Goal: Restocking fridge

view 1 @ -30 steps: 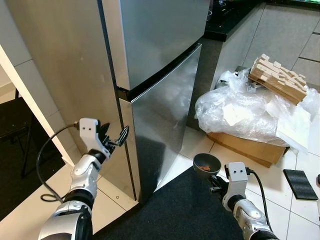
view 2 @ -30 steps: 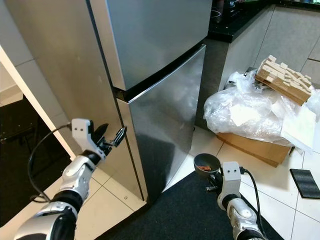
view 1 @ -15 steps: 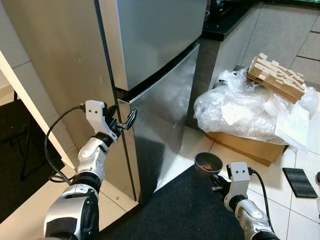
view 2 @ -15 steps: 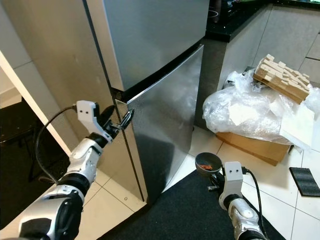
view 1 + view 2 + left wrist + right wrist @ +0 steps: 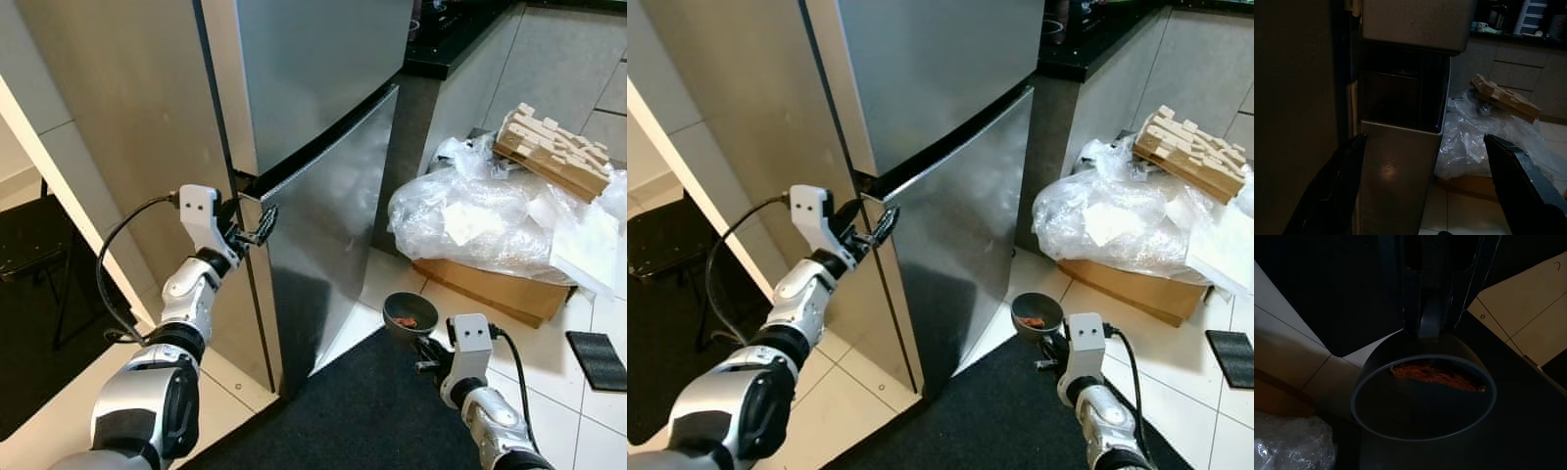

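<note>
The steel fridge stands shut, its upper door [image 5: 313, 69] above the lower door [image 5: 328, 215], with a dark seam between them. My left gripper [image 5: 259, 226] is open at the left corner of that seam, fingertips at the lower door's top edge. In the left wrist view its two black fingers [image 5: 1337, 186] spread wide on either side of the lower door's top corner [image 5: 1400, 129]. My right gripper [image 5: 427, 343] is low at the right, shut on the underside of a dark bowl [image 5: 409, 313] that holds a reddish bit of food [image 5: 1435, 374].
A black mat [image 5: 362, 411] lies on the tiled floor before the fridge. To the right, a cardboard box [image 5: 490, 284] carries crumpled plastic bags [image 5: 480, 215] and a stack of wooden blocks [image 5: 554, 147]. A dark counter [image 5: 460, 39] runs behind. A white panel [image 5: 59, 186] slants at the left.
My left gripper has risen and moved right, from beside the fridge's side wall to the corner of the seam between the doors. The right gripper and its bowl have hardly moved.
</note>
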